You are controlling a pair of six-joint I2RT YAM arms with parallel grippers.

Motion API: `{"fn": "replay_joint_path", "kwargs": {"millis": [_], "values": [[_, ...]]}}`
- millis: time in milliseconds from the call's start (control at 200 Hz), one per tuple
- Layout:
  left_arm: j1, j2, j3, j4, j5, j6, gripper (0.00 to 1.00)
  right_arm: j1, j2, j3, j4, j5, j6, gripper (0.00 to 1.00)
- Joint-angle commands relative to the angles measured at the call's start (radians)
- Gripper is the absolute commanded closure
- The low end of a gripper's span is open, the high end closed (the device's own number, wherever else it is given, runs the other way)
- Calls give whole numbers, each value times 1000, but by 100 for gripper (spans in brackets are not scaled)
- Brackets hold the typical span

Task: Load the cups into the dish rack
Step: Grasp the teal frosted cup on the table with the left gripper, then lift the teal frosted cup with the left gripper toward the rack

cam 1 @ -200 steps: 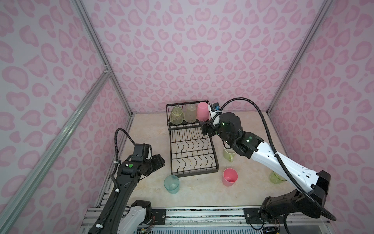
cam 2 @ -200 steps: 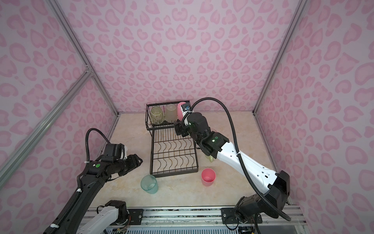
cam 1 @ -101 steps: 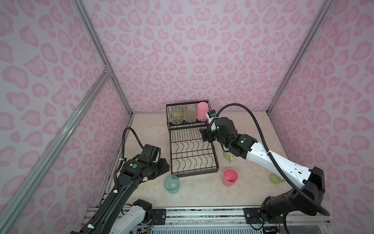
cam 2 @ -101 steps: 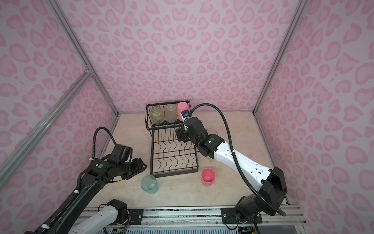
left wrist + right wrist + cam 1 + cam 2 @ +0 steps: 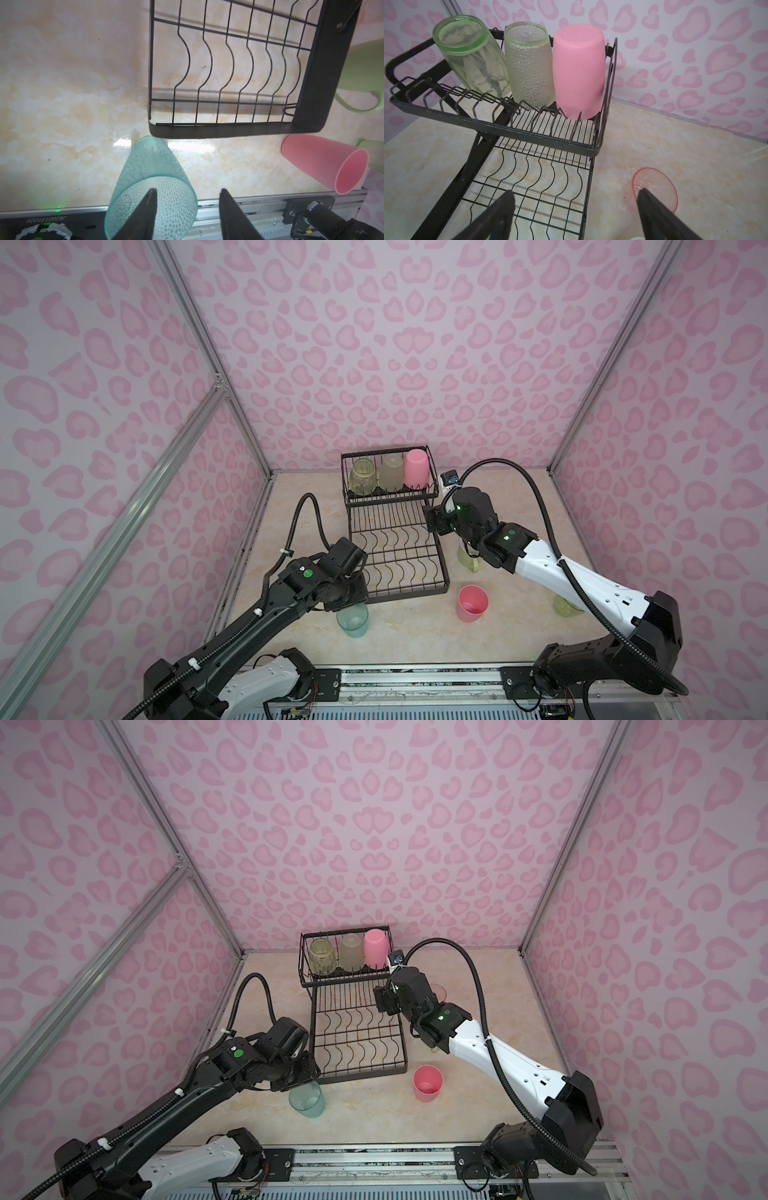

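The teal cup (image 5: 149,166) stood upright near the front edge of the table (image 5: 62,93), just off a corner of the dish rack (image 5: 309,83). The left gripper (image 5: 188,190) was still above the cup with its jaws half-spread, not yet clamped. Closure should be gentle and square to the wall to avoid tipping. The right gripper (image 5: 575,192) gaped wide and held nothing.

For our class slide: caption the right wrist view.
Three inverted cups in the dish rack; open right gripper by a pink-orange cup.

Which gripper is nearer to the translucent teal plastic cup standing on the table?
Left. The left gripper sits at the teal cup, fingers still above its rim. The right gripper is far away, near the raised basket of the black wire dish rack.
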Motion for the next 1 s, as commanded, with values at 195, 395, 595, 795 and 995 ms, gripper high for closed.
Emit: {"fn": "replay_joint_path", "kwargs": {"millis": [195,395,595,795,995], "values": [[-70,44,-16,-65,-29,-57,51,-54,-85,-71,41,-15,28,9],[-91,94,-17,-32,-38,-49,51,-96,-156,-114,55,-30,48,9],[-101,136,-23,-4,-39,-34,51,-123,-180,-130,55,-43,55,9],[-108,170,-34,18,-41,-20,59,-130,-178,-132,57,-52,57,10],[-113,174,-61,27,-44,-17,81,-135,-176,-135,57,-48,59,10]]}}
